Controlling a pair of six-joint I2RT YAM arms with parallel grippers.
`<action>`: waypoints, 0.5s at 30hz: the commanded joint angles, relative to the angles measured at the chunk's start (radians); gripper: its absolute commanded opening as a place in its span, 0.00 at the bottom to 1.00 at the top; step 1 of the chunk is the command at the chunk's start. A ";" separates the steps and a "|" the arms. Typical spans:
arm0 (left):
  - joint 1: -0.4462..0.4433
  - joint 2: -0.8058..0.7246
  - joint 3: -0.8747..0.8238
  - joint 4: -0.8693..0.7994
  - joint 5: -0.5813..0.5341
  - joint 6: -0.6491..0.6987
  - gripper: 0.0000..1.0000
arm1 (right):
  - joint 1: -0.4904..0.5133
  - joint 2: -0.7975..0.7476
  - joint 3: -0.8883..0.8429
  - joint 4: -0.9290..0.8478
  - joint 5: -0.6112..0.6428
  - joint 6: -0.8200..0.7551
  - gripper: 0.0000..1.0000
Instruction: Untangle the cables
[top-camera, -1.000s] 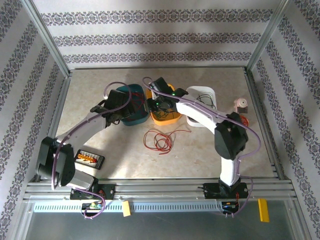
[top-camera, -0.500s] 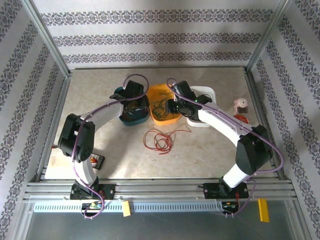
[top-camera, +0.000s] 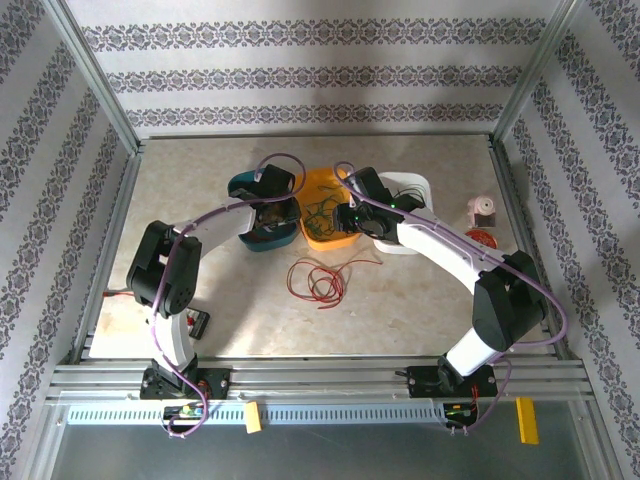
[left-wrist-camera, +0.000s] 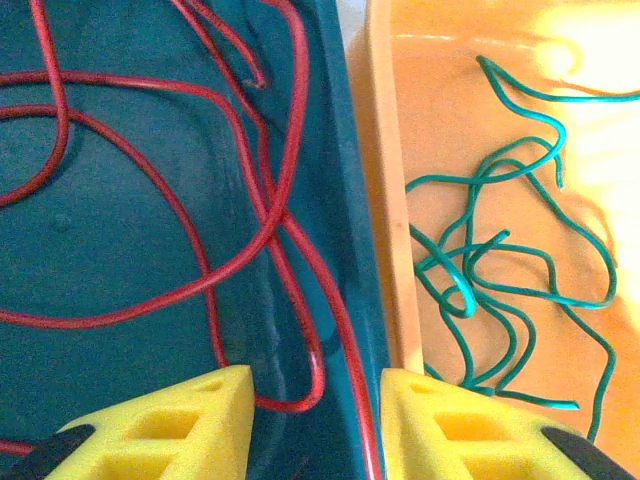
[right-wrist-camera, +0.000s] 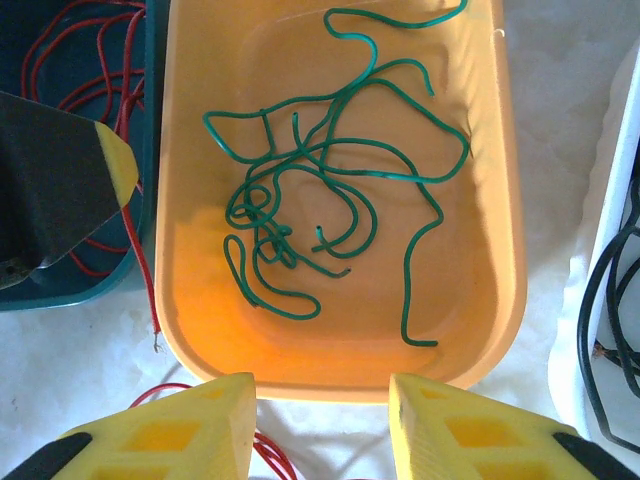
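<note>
Left end effector (left-wrist-camera: 315, 378): newly over teal bin (left-wrist-camera: 100, 230), narrowed astride red cable (left-wrist-camera: 200, 290), unclamped; grasp pending. Right end effector (right-wrist-camera: 320, 385): part-open, empty.

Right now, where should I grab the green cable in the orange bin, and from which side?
Grip the green cable on its lone right-hand strand, just above the free end, coming straight down from above. That stretch lies flat on the orange bin floor, apart from the knotted loops and clear of the walls, so likely nothing else gets pinched.
</note>
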 joint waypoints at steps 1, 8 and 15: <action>-0.010 0.024 0.029 0.027 0.001 -0.010 0.36 | -0.008 -0.043 -0.009 0.017 0.011 0.020 0.40; -0.008 0.019 0.030 0.006 -0.021 -0.007 0.17 | -0.010 -0.047 -0.020 0.018 0.015 0.026 0.40; 0.007 -0.040 -0.021 0.014 -0.051 -0.004 0.07 | -0.011 -0.054 -0.026 0.023 0.013 0.029 0.40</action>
